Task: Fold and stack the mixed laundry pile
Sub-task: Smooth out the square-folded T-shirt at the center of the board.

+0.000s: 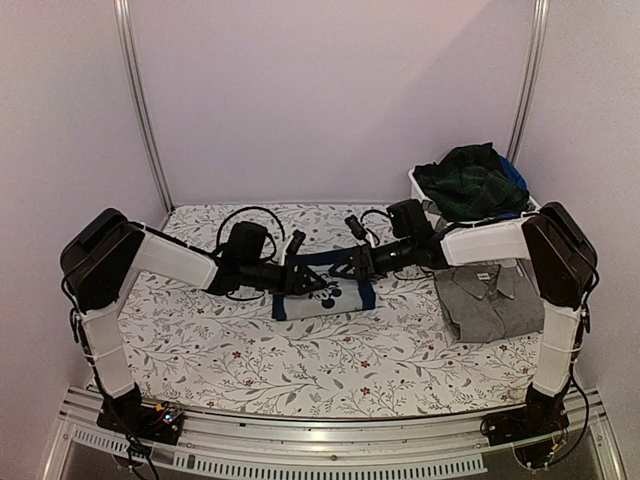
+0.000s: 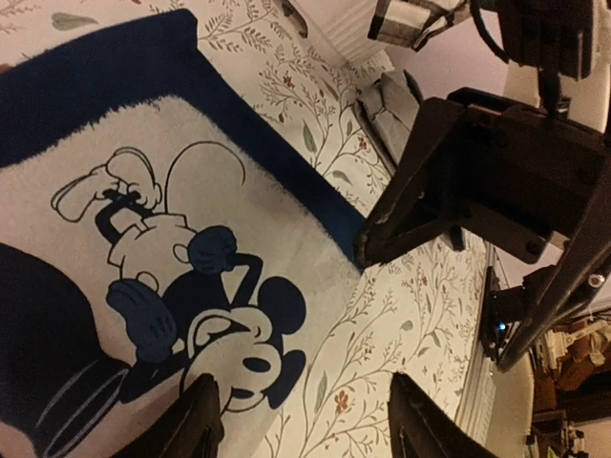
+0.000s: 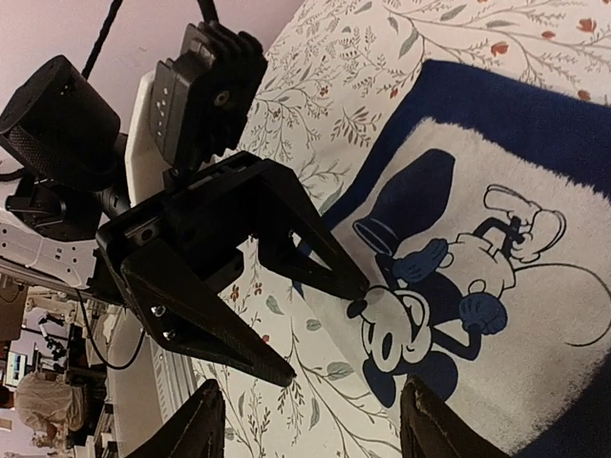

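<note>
A folded navy and white garment with a cartoon mouse print (image 1: 330, 298) lies flat mid-table. Over it my left gripper (image 1: 300, 272) and right gripper (image 1: 350, 266) face each other, tips close together. In the left wrist view the print (image 2: 205, 286) lies under my left gripper (image 2: 305, 425), which is open and holds nothing. The right wrist view shows the same garment (image 3: 477, 277), with my right gripper (image 3: 310, 429) open and empty over its edge. A grey collared garment (image 1: 490, 300) lies folded at the right. A dark green plaid garment (image 1: 470, 180) is heaped over a blue one in the bin.
The white plastic bin (image 1: 425, 192) stands at the back right, against the wall frame. The floral table cloth (image 1: 230, 345) covers the table. Metal rails run along the near edge (image 1: 300, 440). The two arms' elbows stand high at either side.
</note>
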Motion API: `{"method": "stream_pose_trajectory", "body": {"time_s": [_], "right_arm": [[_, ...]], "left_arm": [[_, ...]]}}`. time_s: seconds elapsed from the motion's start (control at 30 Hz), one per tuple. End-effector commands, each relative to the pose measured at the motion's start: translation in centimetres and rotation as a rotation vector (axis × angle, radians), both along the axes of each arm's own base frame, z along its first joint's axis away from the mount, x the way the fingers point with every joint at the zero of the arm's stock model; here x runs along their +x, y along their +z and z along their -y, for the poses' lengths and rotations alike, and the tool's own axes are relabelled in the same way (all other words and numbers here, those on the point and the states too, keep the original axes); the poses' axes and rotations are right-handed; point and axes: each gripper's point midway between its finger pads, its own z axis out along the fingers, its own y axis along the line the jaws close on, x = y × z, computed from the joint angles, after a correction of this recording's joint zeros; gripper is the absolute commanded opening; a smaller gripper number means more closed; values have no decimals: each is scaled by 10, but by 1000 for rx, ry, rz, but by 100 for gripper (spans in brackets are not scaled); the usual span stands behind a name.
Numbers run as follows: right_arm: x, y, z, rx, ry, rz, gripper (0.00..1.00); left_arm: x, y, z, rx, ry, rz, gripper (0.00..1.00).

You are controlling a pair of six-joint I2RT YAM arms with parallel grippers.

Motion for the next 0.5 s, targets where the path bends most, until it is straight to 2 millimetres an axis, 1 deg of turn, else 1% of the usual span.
{"method": "stream_pose_trajectory", "body": {"time_s": [0.0, 0.03, 0.07, 0.1, 0.17, 0.23, 0.3, 0.37, 0.4, 0.43, 0.47], "right_arm": [[-8, -56, -3, -25, -10, -122, 60], [-9, -71, 0, -55, -21, -141, 59], [-11, -94, 5, -94, -32, -174, 59], [-14, -111, 10, -121, -42, -201, 58], [-21, -136, 19, -166, -56, -242, 56], [-30, -149, 26, -184, -61, -266, 55], [-36, -151, 28, -181, -58, -278, 55], [-41, -144, 28, -163, -48, -276, 54], [-42, -132, 28, -145, -44, -259, 54], [-42, -124, 29, -138, -46, -248, 54], [-42, -110, 30, -127, -46, -224, 54]], "left_arm": [[-9, -43, -2, -13, -1, -89, 60], [-10, -55, -7, -4, 13, -114, 59], [-11, -66, -13, 6, 28, -138, 59], [-12, -77, -21, 17, 51, -159, 59], [-15, -92, -38, 23, 91, -194, 59], [-18, -97, -55, 17, 127, -212, 59], [-21, -98, -66, 29, 146, -209, 59], [-23, -94, -72, 52, 158, -187, 59], [-21, -89, -75, 65, 166, -170, 59], [-20, -85, -79, 81, 175, -152, 59], [-19, -78, -82, 96, 184, -127, 59]]}}
